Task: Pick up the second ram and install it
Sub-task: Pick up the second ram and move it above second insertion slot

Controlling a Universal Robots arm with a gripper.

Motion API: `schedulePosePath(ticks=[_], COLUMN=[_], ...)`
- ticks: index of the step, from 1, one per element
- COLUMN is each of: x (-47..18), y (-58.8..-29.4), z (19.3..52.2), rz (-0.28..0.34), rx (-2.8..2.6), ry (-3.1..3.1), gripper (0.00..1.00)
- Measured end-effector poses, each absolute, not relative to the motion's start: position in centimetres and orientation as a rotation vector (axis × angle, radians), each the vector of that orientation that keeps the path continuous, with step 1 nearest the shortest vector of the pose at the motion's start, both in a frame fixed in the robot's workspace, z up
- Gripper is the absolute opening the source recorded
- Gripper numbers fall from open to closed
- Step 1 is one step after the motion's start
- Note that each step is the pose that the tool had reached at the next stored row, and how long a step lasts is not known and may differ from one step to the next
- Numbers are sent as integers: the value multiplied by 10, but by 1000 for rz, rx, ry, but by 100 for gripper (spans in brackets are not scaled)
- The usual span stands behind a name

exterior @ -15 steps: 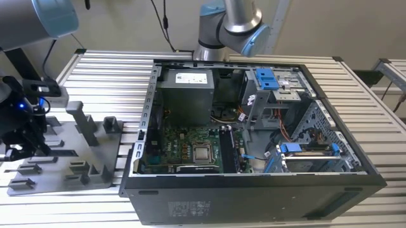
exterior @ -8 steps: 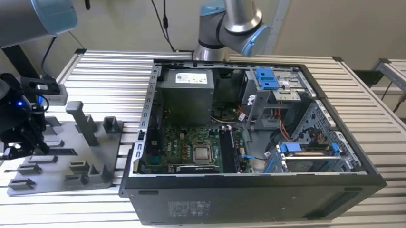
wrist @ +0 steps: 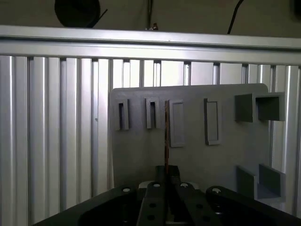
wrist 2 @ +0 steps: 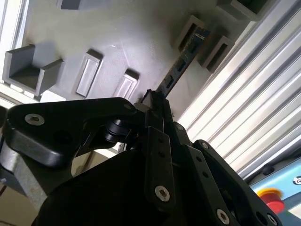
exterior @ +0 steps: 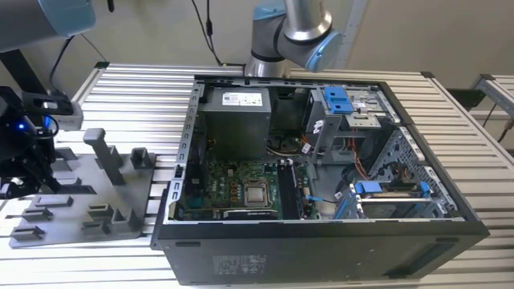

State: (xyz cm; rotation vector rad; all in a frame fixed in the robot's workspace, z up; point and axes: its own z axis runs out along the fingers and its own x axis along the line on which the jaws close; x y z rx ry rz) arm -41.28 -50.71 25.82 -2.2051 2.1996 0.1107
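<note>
My gripper (exterior: 28,171) hangs over the grey tray (exterior: 120,232) at the exterior view's left, beside the open PC case (exterior: 173,198). In both wrist views it is shut on the second ram (wrist 2: 181,63), a thin dark stick seen nearly edge-on that runs out from between the fingertips of the gripper (wrist 2: 155,100). The stick's far end lies over the tray (wrist 2: 131,37) between two slot holders. In the first wrist view the ram (wrist: 166,136) is a thin line rising from the gripper (wrist: 167,172) in front of the tray (wrist: 141,150). I cannot tell whether the stick still touches the tray.
The case lies open with its motherboard (exterior: 241,186) and memory slots (exterior: 291,191) facing up. A power supply (exterior: 235,123) and blue drive brackets (exterior: 337,99) fill its far side. Upright posts (exterior: 103,153) stand on the tray. The arm's base (exterior: 289,36) rises behind the case on the slatted table (exterior: 136,90).
</note>
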Motion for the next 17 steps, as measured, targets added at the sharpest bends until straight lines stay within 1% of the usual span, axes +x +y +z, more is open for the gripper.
schedulePosePath(ticks=[17], x=[-413], y=[-507], z=[271], rz=[111], rx=[-2205], ry=[2200], gripper=[14])
